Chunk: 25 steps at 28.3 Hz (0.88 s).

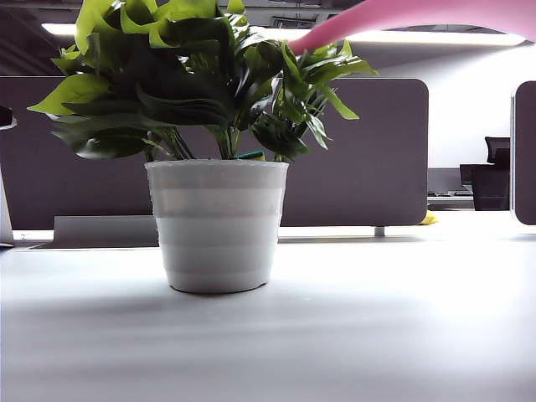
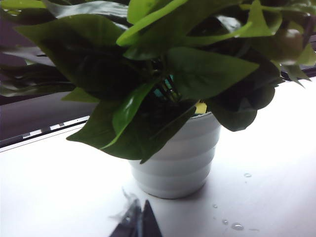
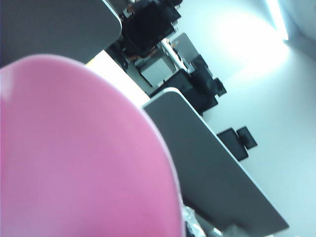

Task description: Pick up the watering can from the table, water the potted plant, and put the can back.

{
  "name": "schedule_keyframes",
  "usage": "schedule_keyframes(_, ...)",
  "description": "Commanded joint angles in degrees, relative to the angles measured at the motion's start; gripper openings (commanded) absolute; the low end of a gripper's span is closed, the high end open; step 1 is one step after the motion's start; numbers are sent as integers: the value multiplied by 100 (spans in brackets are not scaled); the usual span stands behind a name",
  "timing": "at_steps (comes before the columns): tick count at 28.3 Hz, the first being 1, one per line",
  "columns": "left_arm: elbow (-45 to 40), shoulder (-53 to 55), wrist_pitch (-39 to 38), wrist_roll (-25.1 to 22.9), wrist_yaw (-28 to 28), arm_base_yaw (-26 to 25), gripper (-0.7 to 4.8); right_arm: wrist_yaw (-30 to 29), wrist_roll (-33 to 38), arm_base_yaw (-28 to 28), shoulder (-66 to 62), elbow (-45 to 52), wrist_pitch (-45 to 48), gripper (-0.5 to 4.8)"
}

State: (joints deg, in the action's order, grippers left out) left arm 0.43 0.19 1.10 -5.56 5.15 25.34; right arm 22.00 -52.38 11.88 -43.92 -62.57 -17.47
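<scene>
The potted plant (image 1: 216, 226), green leaves in a white ribbed pot, stands on the table (image 1: 377, 327) left of centre. The pink watering can (image 1: 402, 18) hangs tilted in the air, its spout coming in from the upper right with the tip over the leaves. Its pink body (image 3: 74, 158) fills most of the right wrist view, pressed close to the camera. My right gripper is shut on it, with only a sliver of one finger (image 3: 190, 224) showing past the can's edge. My left gripper (image 2: 138, 221) hangs shut and empty in the air to the left of the pot (image 2: 177, 163).
Small water drops (image 2: 237, 226) lie on the table beside the pot. Grey partition panels (image 1: 360, 151) stand along the table's far edge, with a black office chair (image 1: 494, 172) and a small yellow object (image 1: 429, 219) beyond them.
</scene>
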Motion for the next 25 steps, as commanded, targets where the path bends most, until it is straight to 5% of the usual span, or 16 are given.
schedule_keyframes(1,7,4,68,0,9,-11,-5,85,-125,92,2,-127,839,-8)
schedule_keyframes(25,7,4,68,0,9,-11,-5,236,122,162,-37,-127,879,-8)
